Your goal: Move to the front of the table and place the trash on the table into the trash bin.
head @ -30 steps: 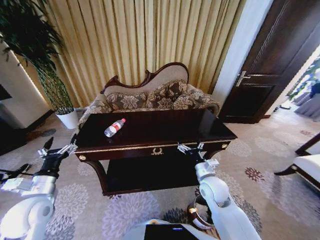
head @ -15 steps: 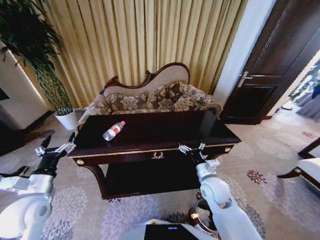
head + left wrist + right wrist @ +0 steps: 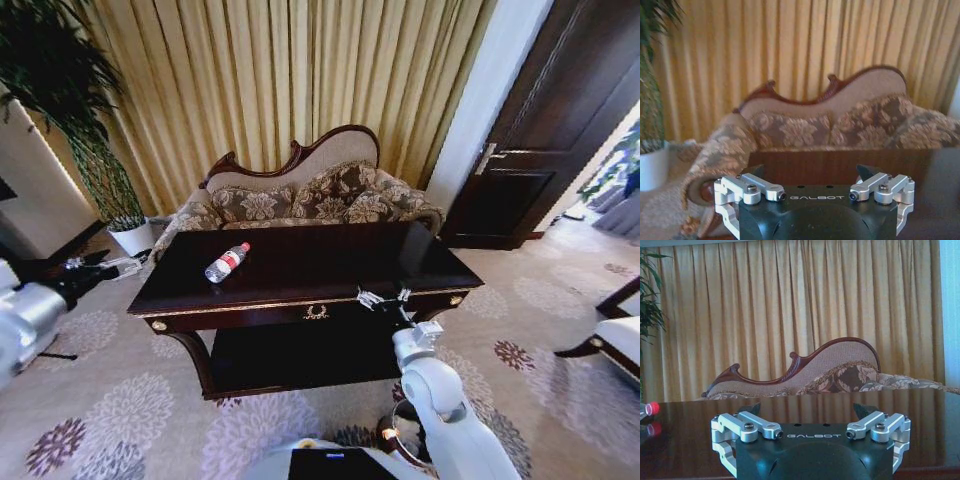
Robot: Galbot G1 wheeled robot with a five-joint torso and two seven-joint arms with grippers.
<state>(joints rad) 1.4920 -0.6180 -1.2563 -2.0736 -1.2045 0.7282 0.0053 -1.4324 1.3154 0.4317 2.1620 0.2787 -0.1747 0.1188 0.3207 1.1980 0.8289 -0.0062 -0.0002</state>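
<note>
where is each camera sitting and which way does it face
Head view: high on the robot, looking down at the table and bottle; both arms show.
Left wrist view: behind the open left gripper, beyond the table's left end, facing the sofa.
Right wrist view: behind the open right gripper, level with the tabletop.
All share the sofa and curtain.

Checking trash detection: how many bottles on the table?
1. The bottle lies on its side near the table's left end, red cap toward the sofa. No others visible.

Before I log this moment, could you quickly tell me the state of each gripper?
Left gripper: open, holding nothing, off the table's left end.
Right gripper: open, holding nothing, at the table's front edge.
</note>
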